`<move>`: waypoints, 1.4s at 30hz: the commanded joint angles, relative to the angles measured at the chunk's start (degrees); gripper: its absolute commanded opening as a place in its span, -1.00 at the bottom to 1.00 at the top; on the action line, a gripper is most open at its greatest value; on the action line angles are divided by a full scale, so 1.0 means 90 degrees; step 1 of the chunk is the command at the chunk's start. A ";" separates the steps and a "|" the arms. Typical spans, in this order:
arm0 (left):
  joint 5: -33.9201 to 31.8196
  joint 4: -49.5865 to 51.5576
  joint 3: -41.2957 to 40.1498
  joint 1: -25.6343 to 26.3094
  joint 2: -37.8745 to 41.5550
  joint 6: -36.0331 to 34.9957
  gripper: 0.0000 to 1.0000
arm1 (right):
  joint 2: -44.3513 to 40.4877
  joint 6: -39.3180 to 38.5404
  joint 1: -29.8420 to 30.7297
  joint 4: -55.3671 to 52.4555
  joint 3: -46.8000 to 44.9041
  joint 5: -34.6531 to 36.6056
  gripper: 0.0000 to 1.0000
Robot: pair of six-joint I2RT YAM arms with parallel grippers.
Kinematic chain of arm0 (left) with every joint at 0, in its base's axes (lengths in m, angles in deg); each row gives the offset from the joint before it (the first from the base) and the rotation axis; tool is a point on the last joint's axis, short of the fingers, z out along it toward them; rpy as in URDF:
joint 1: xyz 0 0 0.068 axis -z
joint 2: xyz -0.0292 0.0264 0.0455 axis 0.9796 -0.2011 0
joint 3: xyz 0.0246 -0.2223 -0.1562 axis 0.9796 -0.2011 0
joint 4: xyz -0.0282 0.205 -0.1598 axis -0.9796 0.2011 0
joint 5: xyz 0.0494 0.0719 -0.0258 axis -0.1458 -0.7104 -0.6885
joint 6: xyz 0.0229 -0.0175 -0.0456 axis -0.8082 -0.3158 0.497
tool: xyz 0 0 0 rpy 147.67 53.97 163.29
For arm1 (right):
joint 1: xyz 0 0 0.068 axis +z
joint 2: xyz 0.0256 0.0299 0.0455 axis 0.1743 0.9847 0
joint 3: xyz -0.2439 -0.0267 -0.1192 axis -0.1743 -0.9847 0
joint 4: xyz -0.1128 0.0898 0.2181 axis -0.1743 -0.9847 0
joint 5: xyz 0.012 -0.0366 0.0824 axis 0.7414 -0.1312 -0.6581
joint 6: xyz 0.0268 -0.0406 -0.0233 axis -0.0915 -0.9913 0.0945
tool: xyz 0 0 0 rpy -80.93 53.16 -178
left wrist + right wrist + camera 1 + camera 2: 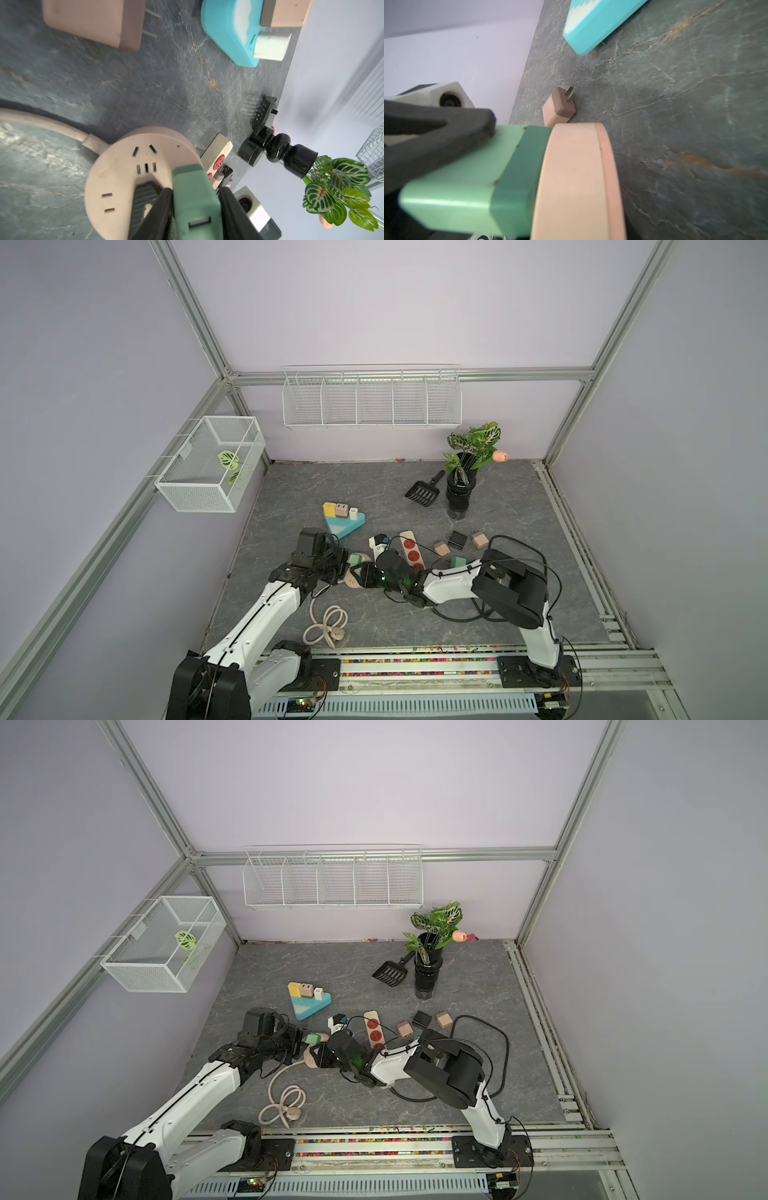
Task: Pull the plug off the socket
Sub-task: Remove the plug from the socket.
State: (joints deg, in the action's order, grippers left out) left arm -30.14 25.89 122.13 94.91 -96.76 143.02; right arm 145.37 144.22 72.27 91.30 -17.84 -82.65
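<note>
Left gripper (pixel 195 193), from 9 o'clock, is clamping the mint-green square plastic plug (pixel 467 176); right gripper (pixel 365 575), from 3 o'clock, is pinching the round pale-pink plastic socket disc (pixel 120 176), lying at 6 o'clock of the teal triangular power block (pixel 345 524). Plug is sitting flush in the socket: grasp judged done, pull not yet begun. No legible brand or writing is showing

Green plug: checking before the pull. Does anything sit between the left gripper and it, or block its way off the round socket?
Nothing visible does. The left gripper has a finger on each side of the green plug, seated in the round pink socket; its way off looks clear.
</note>
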 commanded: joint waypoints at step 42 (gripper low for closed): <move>-0.1297 0.1533 0.1392 -0.0322 -0.0076 -0.1972 -1.00 | 0.0504 0.0694 0.0051 -0.1791 0.0296 0.0700 -1.00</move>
State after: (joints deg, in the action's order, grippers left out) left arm -31.58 43.11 131.53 91.92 -97.81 132.09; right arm 146.18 146.15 74.94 89.55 -14.28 -79.74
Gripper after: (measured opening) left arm 0.301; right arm 0.335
